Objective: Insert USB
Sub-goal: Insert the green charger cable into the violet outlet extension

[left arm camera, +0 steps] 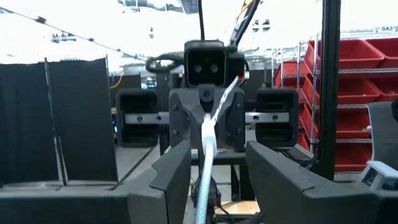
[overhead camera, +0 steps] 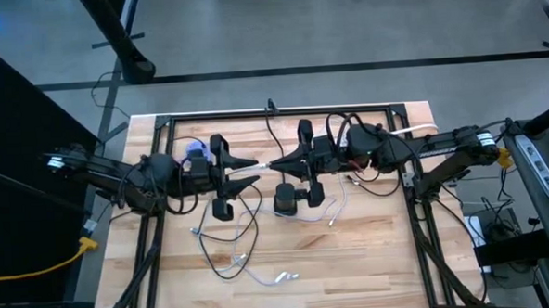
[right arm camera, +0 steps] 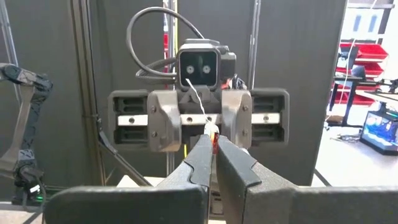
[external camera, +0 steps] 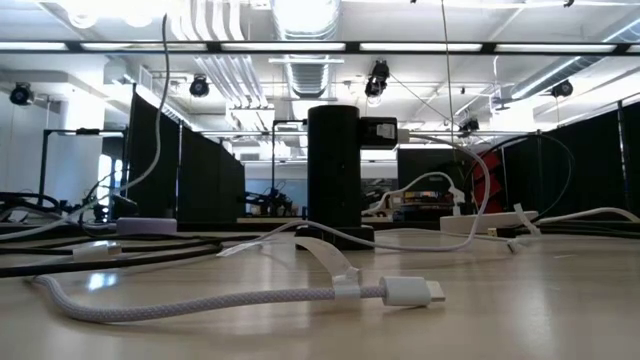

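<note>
Both grippers meet nose to nose above the middle of the table. My right gripper (overhead camera: 279,164) (right arm camera: 213,138) is shut on the end of a white USB cable (left arm camera: 208,140). From there the cable runs toward my left gripper (overhead camera: 251,172) (left arm camera: 216,150). The left gripper is open, one finger on either side of the cable, and I see no touch. In the right wrist view the left gripper (right arm camera: 200,121) faces me with its fingers spread. A small white and orange piece (right arm camera: 211,129) shows at the right fingertips. My right gripper pinches the white cable's end (right arm camera: 211,129) between its two fingertips. It comes in level from the table's right side. The end is lifted clear of the table, and the cable leads away from the tips between the left gripper's open fingers (left arm camera: 177,162).
Loose black and white cables (overhead camera: 233,258) lie over the near half of the table, one braided white one with a plug (external camera: 405,292). A black cylinder stands just below the grippers, and it (external camera: 335,170) is tall in the low view. A purple disc (overhead camera: 196,150) lies behind the left gripper.
</note>
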Controlling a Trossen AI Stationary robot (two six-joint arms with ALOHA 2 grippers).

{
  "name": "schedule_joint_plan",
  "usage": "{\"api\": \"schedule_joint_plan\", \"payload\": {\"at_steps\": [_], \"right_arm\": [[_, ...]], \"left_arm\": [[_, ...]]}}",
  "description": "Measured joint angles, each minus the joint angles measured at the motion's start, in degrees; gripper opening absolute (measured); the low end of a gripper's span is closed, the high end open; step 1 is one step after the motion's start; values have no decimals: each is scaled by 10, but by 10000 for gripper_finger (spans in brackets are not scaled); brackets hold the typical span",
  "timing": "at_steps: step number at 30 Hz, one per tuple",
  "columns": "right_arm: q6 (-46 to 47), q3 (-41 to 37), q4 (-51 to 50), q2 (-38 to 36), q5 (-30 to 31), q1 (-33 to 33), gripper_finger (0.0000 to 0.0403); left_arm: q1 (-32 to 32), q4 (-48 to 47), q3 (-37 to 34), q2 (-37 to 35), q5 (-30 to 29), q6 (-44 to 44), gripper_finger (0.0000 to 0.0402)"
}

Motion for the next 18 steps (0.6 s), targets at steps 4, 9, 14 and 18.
{"api": "schedule_joint_plan", "payload": {"at_steps": [4, 9, 14, 18], "right_arm": [[0, 0, 0, 0, -8, 0, 0], [0, 0, -7, 0, -12, 0, 0], [3, 0, -15, 0, -13, 0, 0], [4, 0, -17, 0, -13, 0, 0]], "left_arm": [[5, 12, 1, 15, 0, -20, 139], [5, 12, 2, 18, 0, -21, 144], [5, 20, 3, 12, 2, -24, 138], [5, 19, 3, 14, 15, -29, 122]]}}
